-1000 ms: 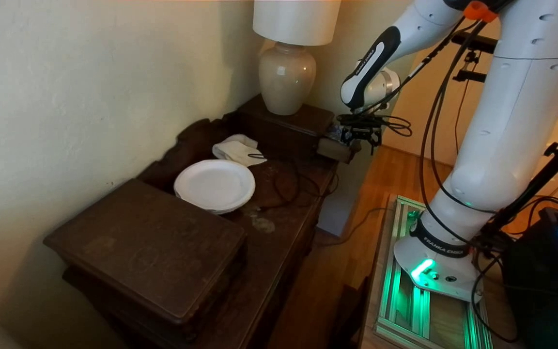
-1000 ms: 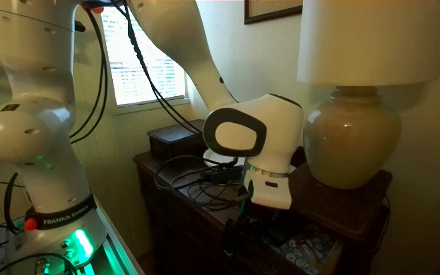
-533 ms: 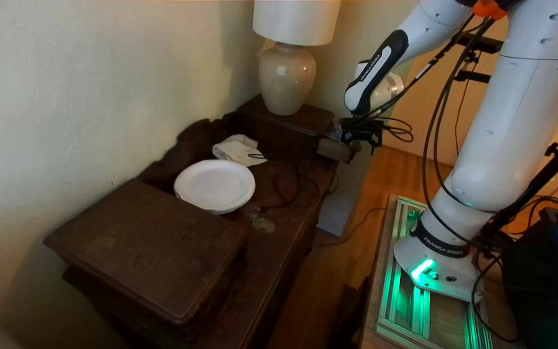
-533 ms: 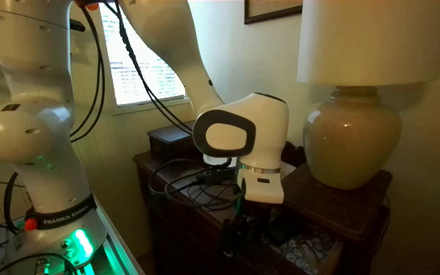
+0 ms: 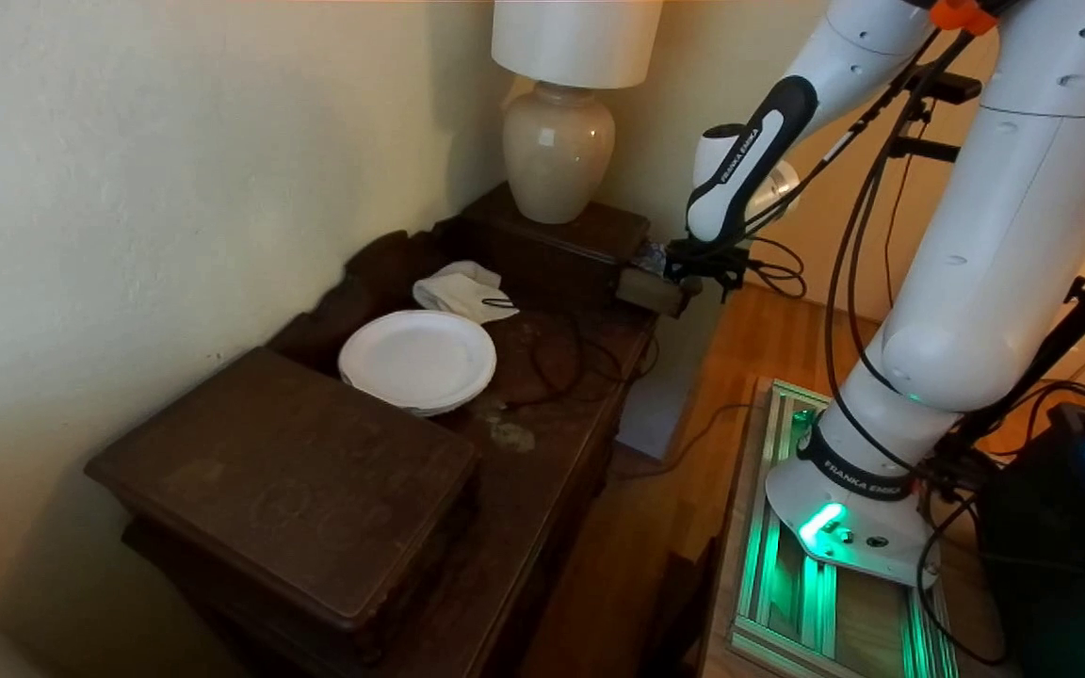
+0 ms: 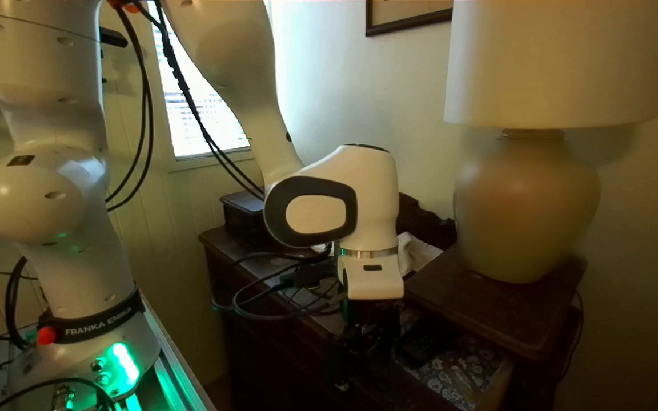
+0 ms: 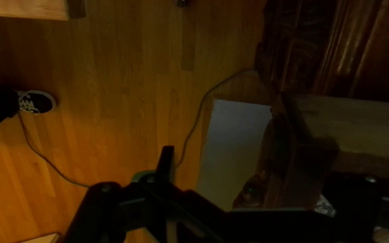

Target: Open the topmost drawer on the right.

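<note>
Topmost drawer (image 5: 651,290): extended, floral lining (image 6: 444,375) inside; front faces away from the wall (image 5: 175,160), long axis unclear. Gripper (image 7: 256,172): spread wide.

I read the topmost drawer (image 5: 648,290) as dark brown on its front and paler greyish tan along the side; its lining (image 6: 461,374) carries a white flower-like print on a greyish ground. My end effector (image 7: 260,168) is black, and my arm (image 5: 966,264) is white with black bands (image 5: 851,476) and a light (image 5: 822,520) glowing green. The counter (image 5: 500,504) is deep brown, broken by a pale blotchy patch (image 5: 512,436). I see a plain white plate (image 5: 417,361), an off-white cloth (image 5: 461,290), and a lamp (image 5: 559,122) with a white shade (image 5: 575,42) and a beige body (image 5: 558,155). In the wrist view I get orange-brown floorboards (image 7: 120,111) streaked with darker grain, and a black shoe (image 7: 42,102) with white laces (image 7: 27,103).
</note>
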Controlling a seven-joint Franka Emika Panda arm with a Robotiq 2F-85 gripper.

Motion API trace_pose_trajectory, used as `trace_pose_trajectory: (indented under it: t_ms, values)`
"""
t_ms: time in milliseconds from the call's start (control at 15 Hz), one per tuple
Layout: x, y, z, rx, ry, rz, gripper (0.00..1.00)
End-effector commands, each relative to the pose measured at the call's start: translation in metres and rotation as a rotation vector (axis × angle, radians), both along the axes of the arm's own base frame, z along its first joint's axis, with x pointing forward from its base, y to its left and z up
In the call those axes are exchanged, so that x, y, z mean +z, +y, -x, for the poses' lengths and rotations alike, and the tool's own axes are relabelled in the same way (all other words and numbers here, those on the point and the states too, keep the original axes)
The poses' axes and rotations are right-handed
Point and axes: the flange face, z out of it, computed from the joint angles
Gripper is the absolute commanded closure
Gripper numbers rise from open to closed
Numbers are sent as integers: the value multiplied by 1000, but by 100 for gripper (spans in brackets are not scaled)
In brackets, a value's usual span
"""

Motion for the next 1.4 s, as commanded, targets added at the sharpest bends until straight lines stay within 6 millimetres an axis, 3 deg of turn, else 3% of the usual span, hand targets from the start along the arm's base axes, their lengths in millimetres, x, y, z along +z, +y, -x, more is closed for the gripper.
trace_pose_trajectory:
  t_ms: [0, 267, 800, 1333]
  values:
    - [-5, 18, 11, -13, -65, 19, 0]
    - [-4, 18, 18, -35, -107, 31, 0]
    - [-4, 30, 43, 33, 4, -109, 0]
    - [-7, 29, 43, 89, 53, -128, 0]
